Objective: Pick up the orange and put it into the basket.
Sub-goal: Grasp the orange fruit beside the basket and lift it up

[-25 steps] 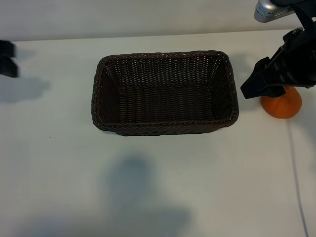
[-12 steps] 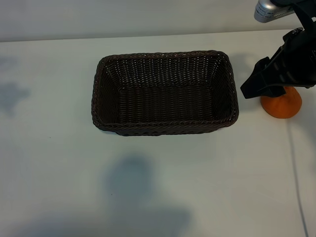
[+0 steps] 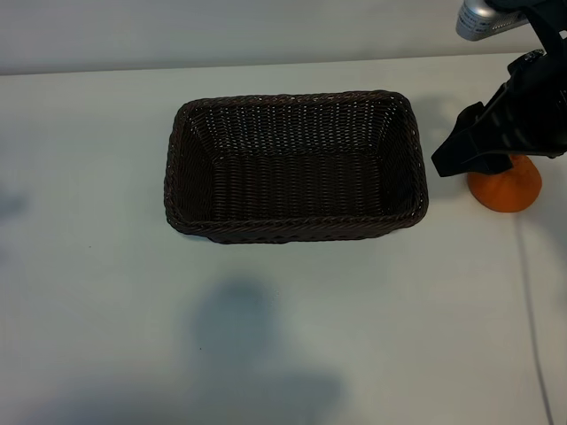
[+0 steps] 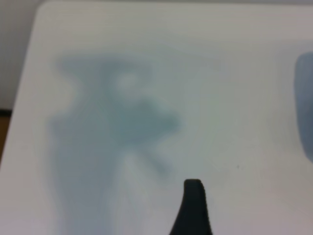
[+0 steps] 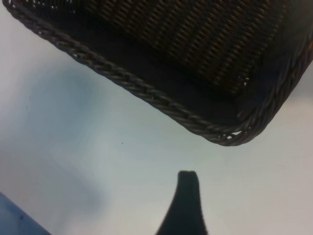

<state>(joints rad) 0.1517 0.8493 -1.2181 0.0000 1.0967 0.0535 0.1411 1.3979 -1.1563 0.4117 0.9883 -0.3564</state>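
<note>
The orange (image 3: 506, 189) is shown resting on the white table (image 3: 292, 328), just beside the right-hand short end of the basket (image 3: 182, 159) and outside it; its upper part is hidden behind the right gripper (image 3: 461, 152). The right gripper is seen well above the table between fruit and basket wall, its dark body overlapping the orange in the exterior view. Nothing is held. From the wrist view only one dark fingertip (image 5: 187, 182) is visible above bare table near the basket's braided corner, so a wide-spread stance is read for the fingers, with the orange not between them.

The right gripper is standing still, not approaching the fruit. For a sound grasp, the spread fingers would best be centred over the orange so that its widest girth lies between the pads, then lowered before closing; a round fruit is likely to roll if nudged from one side. Clearance from the basket rim should be kept during the lift.

The basket is seen to hold nothing: its woven floor and sloping sides are bare. It stands upright at the middle of the table.

The left gripper (image 4: 193, 188) is outside the exterior view; its wrist view shows one fingertip over bare table, fingers well apart and holding nothing.
</note>
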